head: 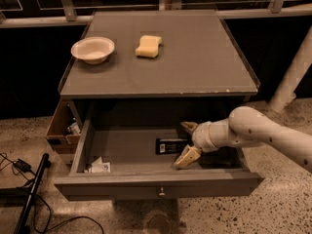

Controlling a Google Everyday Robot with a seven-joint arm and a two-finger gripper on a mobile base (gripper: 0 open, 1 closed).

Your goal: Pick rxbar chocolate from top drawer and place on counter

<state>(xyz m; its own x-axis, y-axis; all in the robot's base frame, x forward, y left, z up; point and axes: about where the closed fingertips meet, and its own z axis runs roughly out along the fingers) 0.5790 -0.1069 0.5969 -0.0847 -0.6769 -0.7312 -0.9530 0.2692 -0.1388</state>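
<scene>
The top drawer (156, 184) stands pulled open below the counter (195, 57). The rxbar chocolate (170, 145), a flat black wrapper with white marks, lies on the drawer floor near the middle. My gripper (187, 143) is inside the drawer at the bar's right end. It is open, with one tan finger (187, 126) behind the bar and the other finger (187, 157) in front of it. The bar lies flat, its right end between the fingers.
A white bowl (92, 48) and a yellow sponge (148, 46) sit on the counter's back left. White paper packets (99, 167) lie in the drawer's front left corner. A brown cardboard box (61, 126) hangs at the cabinet's left. Cables (24, 179) lie on the floor.
</scene>
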